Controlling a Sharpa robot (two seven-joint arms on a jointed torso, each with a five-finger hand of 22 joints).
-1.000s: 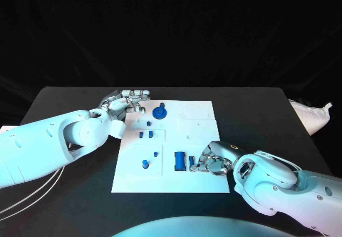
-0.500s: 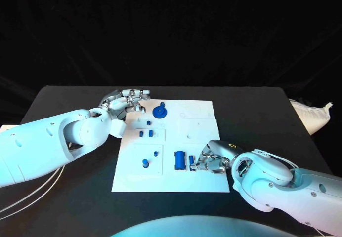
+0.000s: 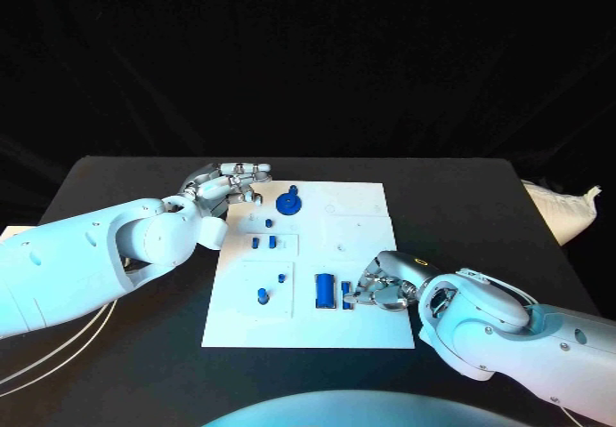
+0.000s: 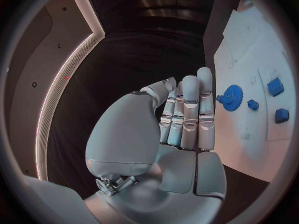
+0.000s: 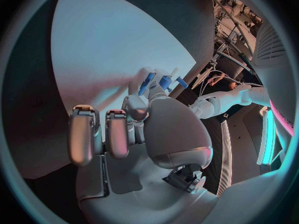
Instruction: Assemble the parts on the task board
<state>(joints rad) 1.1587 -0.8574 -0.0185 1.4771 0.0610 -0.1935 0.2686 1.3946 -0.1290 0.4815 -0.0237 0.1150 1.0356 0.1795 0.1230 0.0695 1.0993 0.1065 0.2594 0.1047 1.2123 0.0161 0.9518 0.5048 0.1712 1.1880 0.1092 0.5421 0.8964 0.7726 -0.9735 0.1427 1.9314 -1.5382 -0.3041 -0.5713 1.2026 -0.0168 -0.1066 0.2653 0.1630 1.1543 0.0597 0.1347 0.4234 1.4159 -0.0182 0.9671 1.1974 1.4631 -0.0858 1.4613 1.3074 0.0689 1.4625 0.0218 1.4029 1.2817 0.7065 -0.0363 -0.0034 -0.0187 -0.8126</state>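
From the head view, your right hand (image 3: 381, 292) works at the task board (image 3: 360, 233), fingers bunched at the narrow blue part (image 3: 348, 294) beside the wide one (image 3: 325, 291); whether it pinches, I cannot tell. Likely seating it; next, press straight.

Left wrist view: your left hand (image 4: 184, 115) hovers, fingers pressed together, beside the blue gear (image 4: 232, 94).

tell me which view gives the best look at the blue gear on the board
The left wrist view: the blue gear sits unobstructed beside the left hand, its teeth visible. The head view shows it smaller, at the task board's far end. In the right wrist view I cannot make it out.
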